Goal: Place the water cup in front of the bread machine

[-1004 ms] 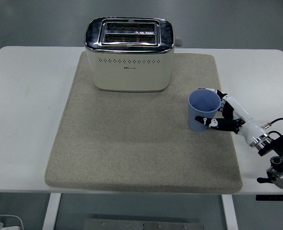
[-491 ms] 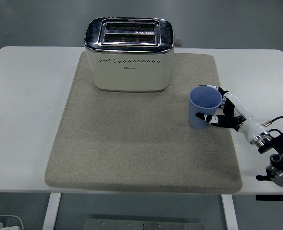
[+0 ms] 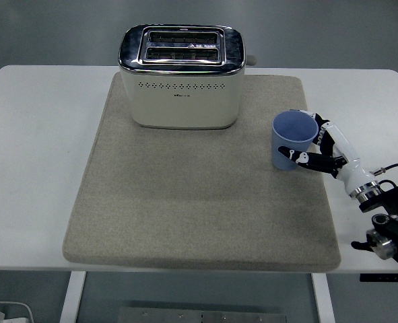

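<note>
One hand worked: my right hand (image 3: 320,151) had its fingers (image 3: 300,157) wrapped around the light-blue plastic water cup (image 3: 293,140), which had drifted rightward and slightly back near the grey felt mat's (image 3: 185,202) right edge, away from the cream two-slot bread machine (image 3: 182,76) on the white tabletop (image 3: 30,134). Placement remained undone.

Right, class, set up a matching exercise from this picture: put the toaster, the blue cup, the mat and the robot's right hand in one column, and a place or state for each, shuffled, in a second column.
Column one:
1. toaster
2. blue cup
3. mat
4. right hand

Column two:
A. spread flat over the middle of the white table
B. wrapped around the cup
C. at the mat's far edge, slots empty
D. upright near the mat's right edge

Pairs: 1-C, 2-D, 3-A, 4-B
</note>
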